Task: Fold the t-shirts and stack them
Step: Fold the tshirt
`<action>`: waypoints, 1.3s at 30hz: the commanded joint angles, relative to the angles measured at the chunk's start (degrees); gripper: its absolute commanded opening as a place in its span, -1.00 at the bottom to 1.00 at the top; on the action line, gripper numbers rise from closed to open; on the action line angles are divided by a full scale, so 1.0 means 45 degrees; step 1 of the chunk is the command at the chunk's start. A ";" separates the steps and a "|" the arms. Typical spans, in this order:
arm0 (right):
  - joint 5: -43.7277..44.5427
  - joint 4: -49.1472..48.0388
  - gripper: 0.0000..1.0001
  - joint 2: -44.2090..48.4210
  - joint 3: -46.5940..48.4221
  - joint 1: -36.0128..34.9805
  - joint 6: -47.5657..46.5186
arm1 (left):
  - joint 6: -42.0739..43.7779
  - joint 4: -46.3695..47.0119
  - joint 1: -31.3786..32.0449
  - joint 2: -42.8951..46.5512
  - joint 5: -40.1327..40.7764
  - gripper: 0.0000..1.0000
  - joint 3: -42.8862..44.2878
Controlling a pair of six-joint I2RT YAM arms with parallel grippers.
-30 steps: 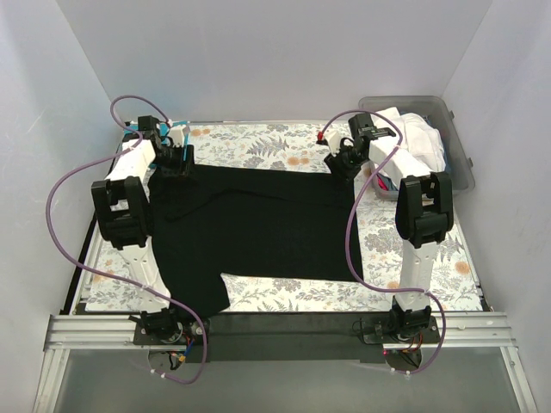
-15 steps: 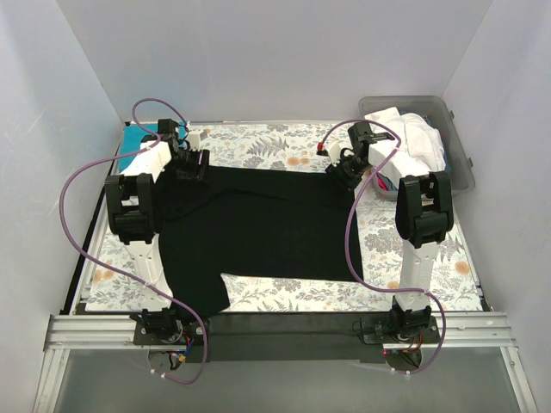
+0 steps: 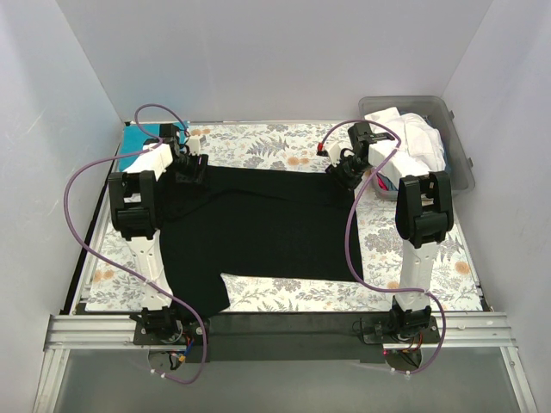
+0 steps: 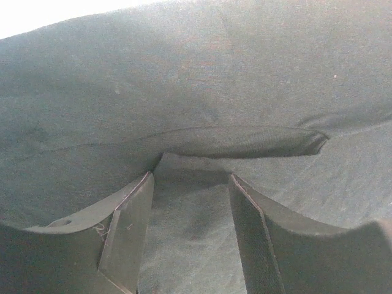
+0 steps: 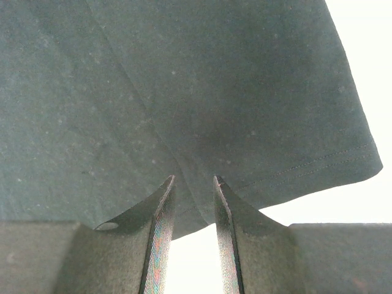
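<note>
Worktop [image 3: 485, 303] covered by a floral table cloth [image 3: 258, 142], black t-shirt [image 3: 258, 224] spread flat across the cloth's middle, teal-blue t-shirt [image 3: 138, 138] at the far left corner, clear grey tub [image 3: 462, 168] at the far right corner holding white t-shirt [image 3: 417, 138]

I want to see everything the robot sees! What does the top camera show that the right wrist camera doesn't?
Only the top camera: the left arm and right arm, the flowery table cloth, the tub of white shirts. Only the right wrist: the right gripper open over cloth up close, with hem stitching. Both: the black t-shirt.
</note>
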State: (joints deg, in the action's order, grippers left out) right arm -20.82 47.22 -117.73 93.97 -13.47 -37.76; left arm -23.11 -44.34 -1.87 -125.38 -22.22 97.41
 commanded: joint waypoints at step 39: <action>-0.0100 0.0541 -0.28 -0.0302 0.0152 0.0162 -0.0379 | -0.0117 0.0341 0.0240 0.0987 -0.0551 -0.28 0.0073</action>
State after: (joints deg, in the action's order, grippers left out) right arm -20.75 48.25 -118.67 93.95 -13.08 -39.05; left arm -23.22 -42.00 -1.30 -126.04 -23.31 97.78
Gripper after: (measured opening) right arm 0.360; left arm 0.366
